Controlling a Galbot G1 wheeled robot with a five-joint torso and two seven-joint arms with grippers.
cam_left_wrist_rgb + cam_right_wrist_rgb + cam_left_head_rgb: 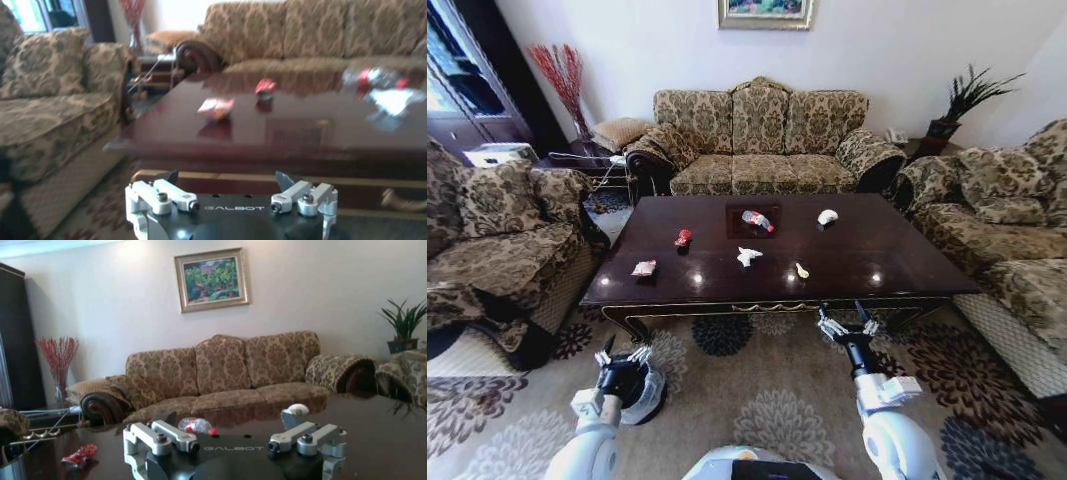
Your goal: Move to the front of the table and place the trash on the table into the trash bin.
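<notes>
Tools point(847, 318) before sofa-ringed table point(867, 262)

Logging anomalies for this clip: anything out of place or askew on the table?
Only litter scattered on the table: the bottle lying on its side, a red wrapper, a pinkish packet, crumpled white papers, a yellowish scrap. No spill or damage visible.

place: home living room — patterned sofas point(760, 140) | framed painting point(212, 279) | floral carpet point(757, 400) | coffee table point(867, 255)

Head high, wrists low; all face table point(867, 255).
</notes>
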